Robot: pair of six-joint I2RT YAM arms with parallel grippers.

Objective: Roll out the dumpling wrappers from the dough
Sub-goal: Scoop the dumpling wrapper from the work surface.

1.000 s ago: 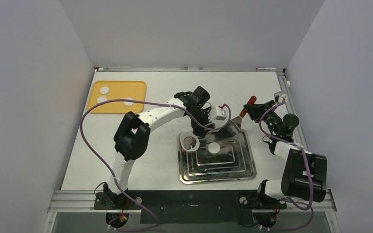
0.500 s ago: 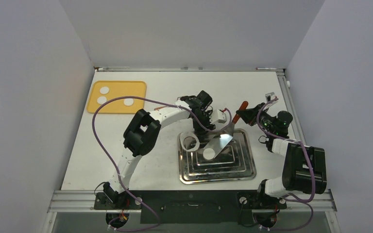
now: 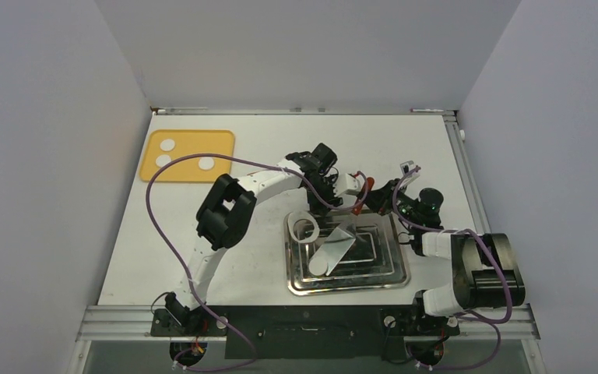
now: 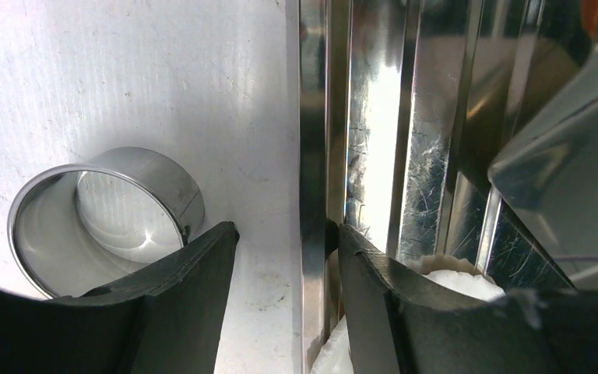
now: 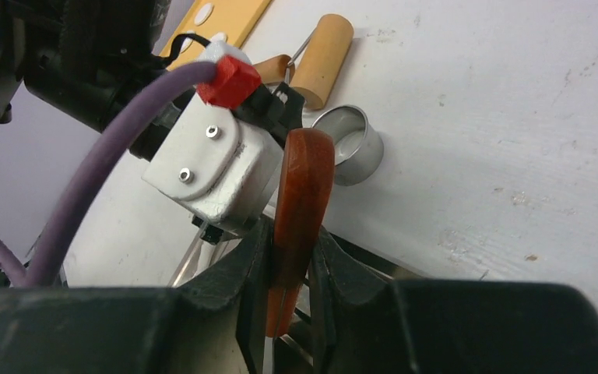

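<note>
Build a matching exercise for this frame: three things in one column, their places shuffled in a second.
Things:
1. shiny metal ring
2. small white round dough lumps
3. red-brown wooden scraper handle

Places:
A. on the flat yellow board
B. clamped in the right gripper
C. on the white table, beside the stepped steel tray

Pairs: 1-C, 2-A, 3-B.

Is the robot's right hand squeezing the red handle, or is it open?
Shut. In the right wrist view, both fingers of the right gripper press against the red handle.
</note>
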